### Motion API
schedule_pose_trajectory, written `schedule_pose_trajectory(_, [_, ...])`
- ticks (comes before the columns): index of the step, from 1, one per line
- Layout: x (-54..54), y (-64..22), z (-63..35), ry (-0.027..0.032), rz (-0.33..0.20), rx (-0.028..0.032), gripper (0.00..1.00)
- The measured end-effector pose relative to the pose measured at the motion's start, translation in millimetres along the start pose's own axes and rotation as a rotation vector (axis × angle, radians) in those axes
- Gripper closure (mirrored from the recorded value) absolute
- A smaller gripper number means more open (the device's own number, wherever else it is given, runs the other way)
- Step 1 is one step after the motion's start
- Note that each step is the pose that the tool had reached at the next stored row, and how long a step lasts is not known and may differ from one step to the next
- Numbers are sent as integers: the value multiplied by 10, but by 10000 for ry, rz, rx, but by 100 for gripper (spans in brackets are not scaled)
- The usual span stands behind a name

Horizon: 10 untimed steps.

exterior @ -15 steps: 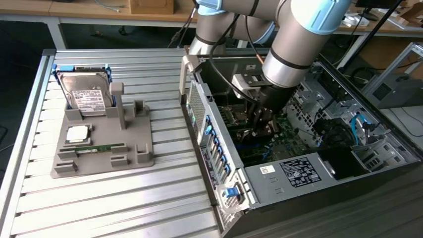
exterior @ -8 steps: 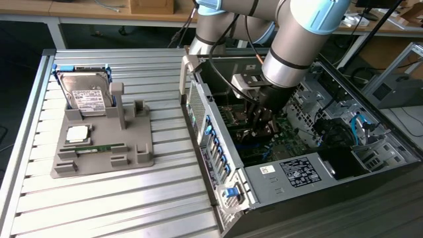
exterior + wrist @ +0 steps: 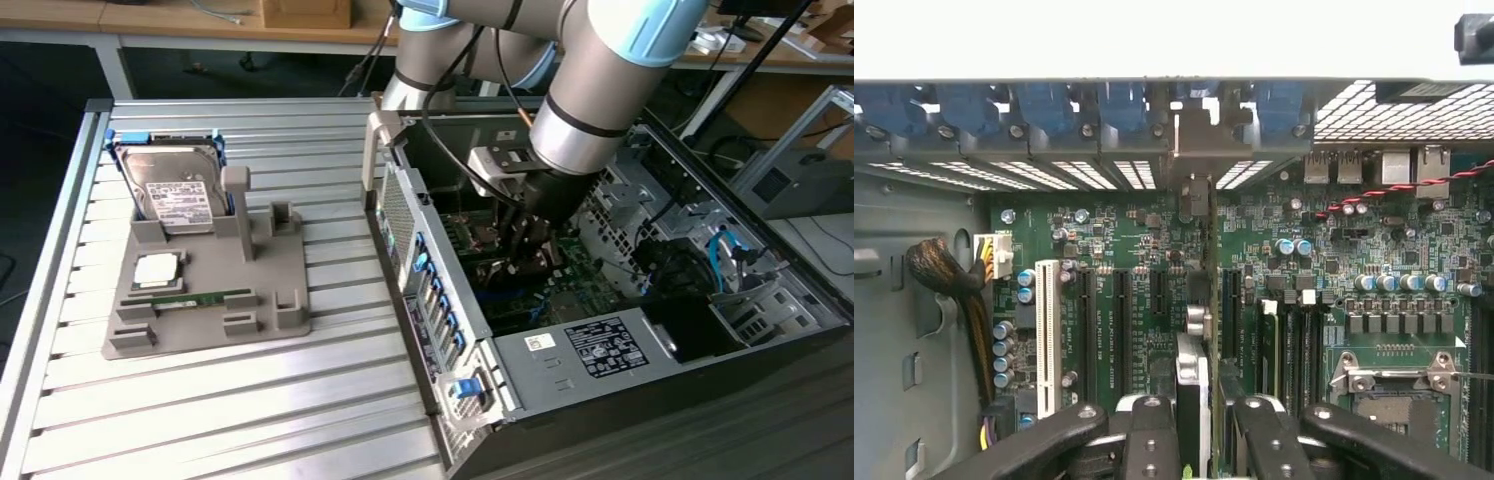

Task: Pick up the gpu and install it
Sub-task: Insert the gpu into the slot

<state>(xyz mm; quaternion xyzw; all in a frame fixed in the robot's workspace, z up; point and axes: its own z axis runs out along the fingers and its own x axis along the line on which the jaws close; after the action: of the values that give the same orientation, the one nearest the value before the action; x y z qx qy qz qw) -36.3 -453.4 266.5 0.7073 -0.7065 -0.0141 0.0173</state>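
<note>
1. One gray plastic holder [image 3: 207,290] sits on the ribbed metal counter [image 3: 200,400] at the exterior view's left, propping a silver hard drive [image 3: 167,185].
2. Inside the open computer case [image 3: 561,350], the pincer [image 3: 1194,430] is closed on the card [image 3: 1194,330], thin, dark, edge-on, metal bracket toward the rear wall, over the green motherboard [image 3: 1334,260].
3. Judgement: keep the card upright, bracket aligned with its rear opening, press evenly.

1. The gripper [image 3: 523,262] reaches down inside the open computer case [image 3: 627,340], over the motherboard [image 3: 587,285].
2. Well apart from it, outside the case, a grey fixture [image 3: 207,300] holds a hard drive [image 3: 171,190].
</note>
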Motion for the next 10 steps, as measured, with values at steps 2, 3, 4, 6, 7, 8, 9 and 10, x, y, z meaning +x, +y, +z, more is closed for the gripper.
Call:
schedule_pose_trajectory(2, [0,0,-2,-2,-1,1,73])
schedule_pose_trajectory(3, [0,0,-2,-2,-1,1,73])
schedule_pose_trajectory(4, [0,0,-2,-2,-1,1,73])
schedule_pose_trajectory(6, [1,0,-1,2,-1,-1,73])
schedule_pose_trajectory(7, [0,-1,5,-2,0,0,73])
schedule_pose_trajectory(8, [0,-1,12,-4,4,0,73])
schedule_pose_trajectory(9, [0,-1,18,-2,5,-1,73])
schedule_pose_trajectory(10, [0,0,26,-1,6,-1,73])
